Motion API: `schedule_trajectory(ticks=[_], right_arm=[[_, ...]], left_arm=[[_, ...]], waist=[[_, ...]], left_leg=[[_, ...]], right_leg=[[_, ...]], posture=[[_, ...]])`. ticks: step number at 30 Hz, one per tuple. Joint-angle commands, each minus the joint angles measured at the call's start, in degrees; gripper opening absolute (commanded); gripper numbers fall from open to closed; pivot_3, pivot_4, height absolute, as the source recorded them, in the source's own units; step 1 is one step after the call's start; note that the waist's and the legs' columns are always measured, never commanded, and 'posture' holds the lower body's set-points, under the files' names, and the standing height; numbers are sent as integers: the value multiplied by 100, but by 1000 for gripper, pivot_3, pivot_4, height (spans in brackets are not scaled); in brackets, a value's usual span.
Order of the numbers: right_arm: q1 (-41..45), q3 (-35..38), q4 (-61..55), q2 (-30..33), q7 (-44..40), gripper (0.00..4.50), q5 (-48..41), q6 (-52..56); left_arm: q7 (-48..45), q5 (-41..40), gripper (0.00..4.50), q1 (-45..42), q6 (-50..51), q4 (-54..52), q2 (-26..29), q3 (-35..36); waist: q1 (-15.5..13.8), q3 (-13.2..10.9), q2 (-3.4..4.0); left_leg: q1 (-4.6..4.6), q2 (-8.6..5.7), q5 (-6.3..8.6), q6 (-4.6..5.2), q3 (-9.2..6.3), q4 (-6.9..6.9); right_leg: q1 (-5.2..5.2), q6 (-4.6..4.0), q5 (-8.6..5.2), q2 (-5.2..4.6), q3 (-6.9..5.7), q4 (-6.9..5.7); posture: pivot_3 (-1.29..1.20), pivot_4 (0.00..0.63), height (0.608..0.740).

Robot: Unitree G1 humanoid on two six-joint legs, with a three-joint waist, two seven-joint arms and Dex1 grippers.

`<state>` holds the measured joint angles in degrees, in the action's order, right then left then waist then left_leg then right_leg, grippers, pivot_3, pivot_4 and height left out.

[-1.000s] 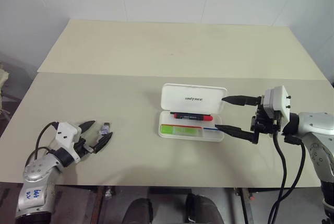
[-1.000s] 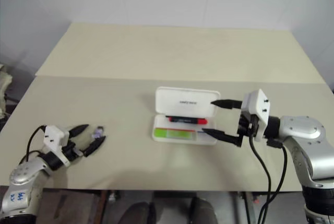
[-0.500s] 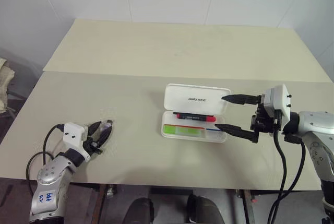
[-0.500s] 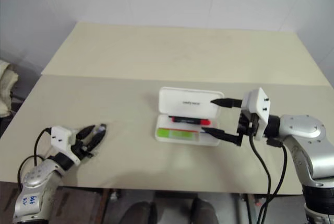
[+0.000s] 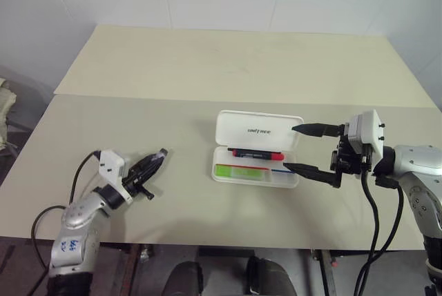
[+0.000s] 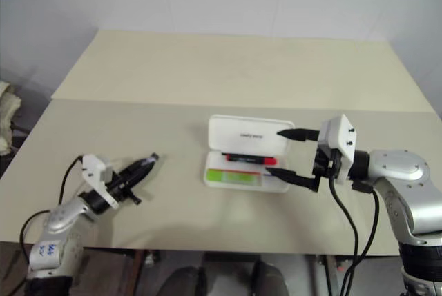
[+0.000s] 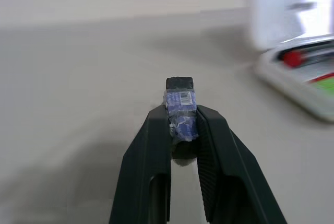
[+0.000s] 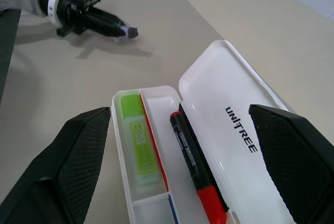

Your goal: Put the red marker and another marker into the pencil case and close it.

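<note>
1. Left gripper (image 7: pixel 181 125) is clamping its two black fingers on a small blue-wrapped object with a dark end (image 7: pixel 180 104), holding it just above the worktop (image 5: pixel 173 103), well apart from the case.
2. Right gripper (image 5: pixel 300 149) is standing spread wide and empty at the case's right end, one finger near the raised lid's edge and the other near the tray's front corner; whether either is touching the plastic I cannot tell.
3. Lying open near the middle of the worktop, the pencil case (image 5: pixel 259 130) is showing its lid tilted up at the back with the dark lettering facing forward.
4. Resting in the rear part of the tray, along the hinge, is the red marker (image 8: pixel 195 169); the green highlighter (image 8: pixel 136 143) is lying in the front compartment, beyond the red divider line.
5. Both markers are looking already stowed, so putting the blue-wrapped object in is probably what remains before closing.
6. Judging by its thin hard plastic, the case is likely light, stiff and smooth, so it may skate if pushed; pressing the lid's free long edge down while steadying the tray would suit it best.
</note>
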<state>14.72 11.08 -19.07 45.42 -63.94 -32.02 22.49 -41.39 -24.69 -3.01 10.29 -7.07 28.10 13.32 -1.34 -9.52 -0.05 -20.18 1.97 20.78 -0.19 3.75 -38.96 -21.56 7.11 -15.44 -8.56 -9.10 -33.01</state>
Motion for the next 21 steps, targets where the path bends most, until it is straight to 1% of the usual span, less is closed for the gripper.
schedule_trajectory(ticks=[1,5,8,11,14,17,21], right_arm=[[-77,113,-83,113,-42,4500,-47,-108],[-303,318,-29,213,-195,4500,-100,-194],[-541,640,114,374,-448,4500,-193,-319],[-831,1011,228,604,-739,4500,-253,-434],[-951,1135,260,688,-831,4500,-291,-487],[-1288,1480,304,752,-791,4500,-172,-555],[-1642,1738,141,728,-666,4500,-186,-529]], left_arm=[[-540,-256,357,-291,43,-169,382,36],[-1286,-410,357,-817,278,-138,915,-176],[-1740,-442,357,-1305,426,-80,1098,-477],[-2044,-453,357,-1895,589,52,1010,-851],[-2172,-419,357,-2119,636,127,956,-992],[-2259,-370,357,-2694,893,68,670,-1507],[-2217,-261,357,-3022,1014,104,361,-1851]], waist=[[1,0,-1],[-21,-2,1],[-54,-2,2],[-60,-4,1],[-27,-5,-2],[-19,-11,-11],[-26,-12,-13]], left_leg=[[0,-1,0,0,2,0],[-2,-1,0,0,1,1],[-5,-5,0,0,-2,-2],[-6,-8,0,1,0,-2],[-3,-6,0,0,2,0],[-2,-5,-1,1,6,1],[-3,-6,-1,1,10,-7]], right_leg=[[0,0,0,0,1,0],[0,0,0,1,-1,4],[1,0,0,-1,0,4],[2,1,0,-1,2,6],[2,1,0,1,0,6],[2,1,0,2,0,5],[4,3,1,2,4,8]], posture=[[0,150,740],[0,150,740],[0,150,740],[0,150,740],[0,150,740],[0,150,740],[0,150,740]])
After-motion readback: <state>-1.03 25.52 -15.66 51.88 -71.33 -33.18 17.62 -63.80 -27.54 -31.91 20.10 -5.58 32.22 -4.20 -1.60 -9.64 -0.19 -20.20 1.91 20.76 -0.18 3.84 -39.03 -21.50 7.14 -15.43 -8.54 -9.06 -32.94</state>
